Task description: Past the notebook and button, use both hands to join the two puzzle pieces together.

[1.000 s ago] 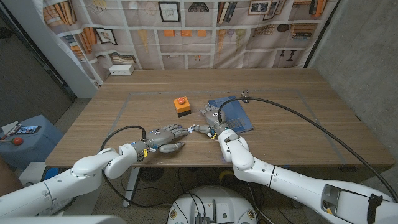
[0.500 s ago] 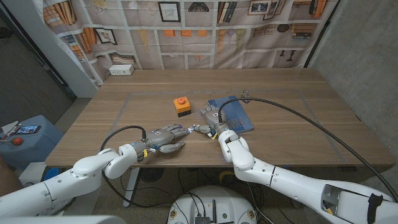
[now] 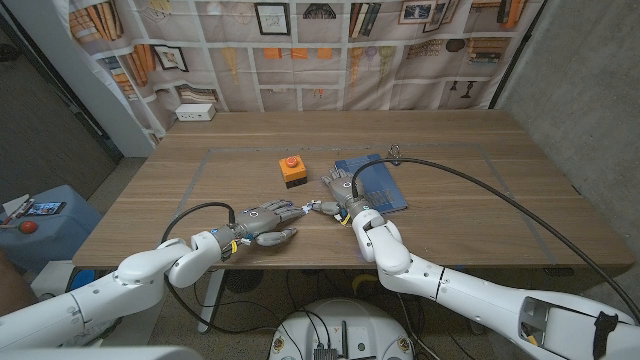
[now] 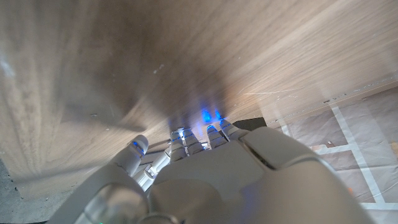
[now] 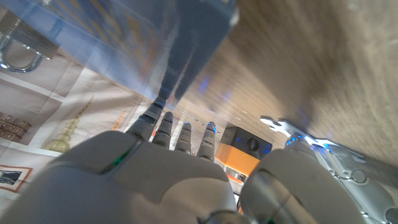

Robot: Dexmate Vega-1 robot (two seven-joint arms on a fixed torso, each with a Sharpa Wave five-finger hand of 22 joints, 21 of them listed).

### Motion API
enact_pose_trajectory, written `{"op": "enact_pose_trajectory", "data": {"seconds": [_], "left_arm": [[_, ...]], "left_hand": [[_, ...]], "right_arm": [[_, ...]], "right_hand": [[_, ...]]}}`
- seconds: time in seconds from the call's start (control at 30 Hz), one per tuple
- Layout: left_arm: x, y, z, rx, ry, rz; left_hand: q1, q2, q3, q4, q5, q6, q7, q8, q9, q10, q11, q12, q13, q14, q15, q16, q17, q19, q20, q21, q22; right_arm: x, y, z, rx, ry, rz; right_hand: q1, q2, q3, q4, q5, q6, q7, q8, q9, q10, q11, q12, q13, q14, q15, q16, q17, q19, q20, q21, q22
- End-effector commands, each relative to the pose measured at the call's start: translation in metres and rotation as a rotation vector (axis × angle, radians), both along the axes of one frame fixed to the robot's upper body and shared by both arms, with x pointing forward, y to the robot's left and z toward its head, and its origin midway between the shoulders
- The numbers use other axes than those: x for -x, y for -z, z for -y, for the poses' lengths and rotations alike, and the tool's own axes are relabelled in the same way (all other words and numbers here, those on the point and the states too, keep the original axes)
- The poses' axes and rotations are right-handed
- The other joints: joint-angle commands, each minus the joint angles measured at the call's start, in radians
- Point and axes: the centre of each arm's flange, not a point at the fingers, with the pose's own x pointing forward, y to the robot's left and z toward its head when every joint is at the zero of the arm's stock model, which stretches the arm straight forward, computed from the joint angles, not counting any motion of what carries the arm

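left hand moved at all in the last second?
No. In the head view the left hand sits at the same spot relative to the orange box with the red button, fingertips meeting the right hand.

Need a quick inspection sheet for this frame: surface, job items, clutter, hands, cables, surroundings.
Surface: wooden table, taped outline on it.
Job's things: small white puzzle pieces between the two hands' fingers; too small to tell whether joined.
Clutter: orange button box and blue notebook just beyond the hands; metal ring at the notebook's far corner.
Hands: left hand and right hand meet at the pieces; grip unclear.
Cables: black cable arcs across the table's right side.
Surroundings: printed bookshelf backdrop; blue stool to the left.
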Motion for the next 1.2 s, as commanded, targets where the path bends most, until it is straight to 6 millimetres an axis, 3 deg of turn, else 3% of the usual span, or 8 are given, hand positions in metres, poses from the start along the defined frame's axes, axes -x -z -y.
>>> {"op": "enact_pose_trajectory", "data": {"seconds": [0.03, 0.33, 1.2], "left_arm": [[-0.0016, 0.0, 0.0015, -0.001, -0.001, -0.004], [-0.0011, -0.0006, 0.0022, -0.002, -0.003, -0.004], [0.0017, -0.0002, 0.0045, -0.006, -0.007, -0.001]], "left_hand": [[0.008, 0.087, 0.009, 0.002, 0.004, 0.066, 0.057, 0.004, 0.004, 0.07, 0.04, 0.009, 0.007, 0.002, -0.076, 0.001, 0.001, -0.032, -0.048, 0.003, 0.003], [0.008, 0.087, 0.01, 0.002, 0.004, 0.067, 0.058, 0.004, 0.004, 0.07, 0.042, 0.008, 0.007, 0.003, -0.076, 0.0, 0.001, -0.03, -0.047, 0.003, 0.003], [0.008, 0.087, 0.013, 0.003, 0.004, 0.069, 0.057, 0.003, 0.004, 0.072, 0.043, 0.007, 0.007, 0.007, -0.075, 0.0, 0.002, -0.025, -0.048, 0.003, 0.002]], "right_arm": [[-0.0009, -0.0013, 0.0025, 0.018, -0.013, 0.006], [-0.0026, -0.0028, 0.0032, 0.032, -0.029, 0.004], [-0.0037, -0.0073, 0.0037, 0.082, -0.057, 0.014]], "right_hand": [[0.012, 0.0, 0.001, -0.005, 0.01, 0.004, -0.01, 0.003, -0.001, 0.001, -0.012, 0.005, 0.0, 0.0, -0.009, 0.003, 0.0, 0.018, -0.018, 0.007, 0.005], [0.016, -0.004, -0.009, -0.009, 0.009, 0.018, -0.03, 0.006, -0.001, 0.007, -0.021, 0.006, 0.0, 0.003, -0.018, 0.004, -0.002, 0.027, -0.032, 0.008, 0.005], [0.024, -0.009, -0.031, -0.016, 0.008, 0.022, -0.031, 0.002, -0.001, 0.01, -0.026, 0.006, 0.0, 0.006, -0.028, 0.006, -0.005, 0.036, -0.044, 0.006, 0.006]]}}
